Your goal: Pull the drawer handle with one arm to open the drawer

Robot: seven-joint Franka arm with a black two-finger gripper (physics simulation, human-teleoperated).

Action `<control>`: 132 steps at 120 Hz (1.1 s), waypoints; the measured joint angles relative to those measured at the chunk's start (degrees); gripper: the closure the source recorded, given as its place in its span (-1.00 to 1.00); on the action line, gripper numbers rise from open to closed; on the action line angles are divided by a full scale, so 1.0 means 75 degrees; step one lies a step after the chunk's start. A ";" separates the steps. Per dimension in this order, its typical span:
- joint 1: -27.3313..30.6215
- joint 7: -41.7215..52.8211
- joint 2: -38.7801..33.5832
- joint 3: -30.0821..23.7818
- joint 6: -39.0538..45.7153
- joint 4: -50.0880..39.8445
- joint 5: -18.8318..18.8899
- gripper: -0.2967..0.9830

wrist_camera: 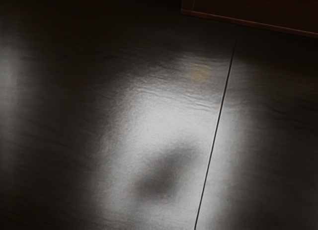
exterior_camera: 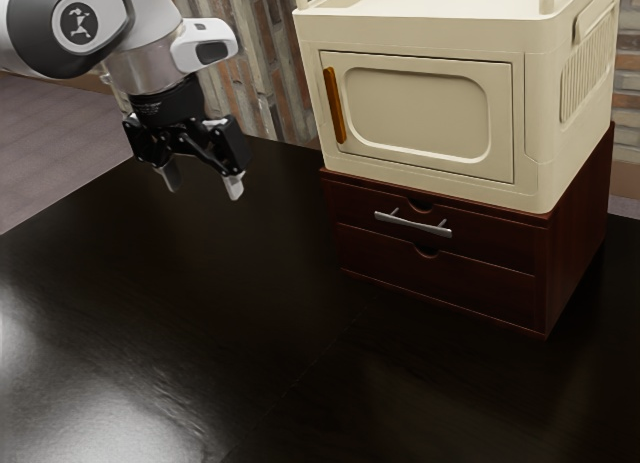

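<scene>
My gripper (exterior_camera: 203, 186) hangs in the air above the dark table, toward the exterior view's upper left, with its two fingers apart and nothing between them. The dark red-brown drawer unit (exterior_camera: 448, 299) stands on the table toward the exterior view's right, well away from my gripper. A silver bar handle (exterior_camera: 412, 224) is fixed on its upper drawer (exterior_camera: 480, 243), whose front sits flush with the unit. In the wrist view, the lower part of the drawer unit (wrist_camera: 253, 9) appears beyond a stretch of table.
A cream cabinet (exterior_camera: 560, 133) with an orange-brown door handle (exterior_camera: 334, 105) rests on the drawer unit. The dark table (exterior_camera: 200, 313) has a thin seam and glossy reflections. Behind it is a brick wall (exterior_camera: 276, 63).
</scene>
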 joint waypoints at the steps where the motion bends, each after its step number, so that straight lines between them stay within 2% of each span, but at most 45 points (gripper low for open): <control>1: -0.0002 -0.0002 0.0000 0.0000 0.0000 0.0000 0.0000 -0.54; 31: -0.0089 -0.0043 -0.0017 0.0000 -0.0001 0.0012 -0.0003 -0.54; 49: -0.0078 -0.0074 -0.0151 -0.0087 -0.0346 0.1326 0.0077 -0.54; 61: -0.0168 -0.0380 -0.0089 -0.0132 -0.0505 0.1732 -0.0166 -0.54; 85: -0.0296 -0.2508 0.0009 -0.0247 -0.0623 0.1783 -0.0504 -0.54; 107: -0.0541 -0.4671 0.0151 -0.0324 -0.0607 0.1769 -0.0550 -0.54; 132: -0.0781 -0.6447 0.0535 -0.0351 -0.0609 0.1734 -0.0569 -0.54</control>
